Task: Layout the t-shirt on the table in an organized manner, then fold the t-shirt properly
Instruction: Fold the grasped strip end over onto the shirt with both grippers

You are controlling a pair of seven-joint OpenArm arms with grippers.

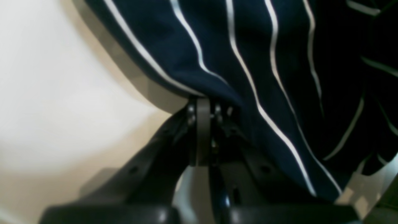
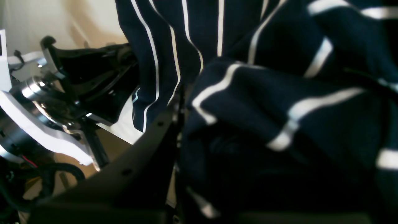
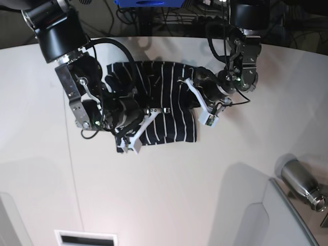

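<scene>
The dark navy t-shirt with thin white stripes lies partly bunched on the white table, its lower half flat and its top crumpled. My left gripper is shut on an edge of the t-shirt and holds it just above the table; in the base view it is at the shirt's right upper side. My right gripper is at the shirt's left side, with bunched t-shirt fabric draped over it. One black finger shows; the other is hidden by cloth.
A metal bottle lies at the right, beside a grey panel in the front right corner. A white-framed slot is at the front edge. A thin seam runs down the table. Cables hang behind the far edge.
</scene>
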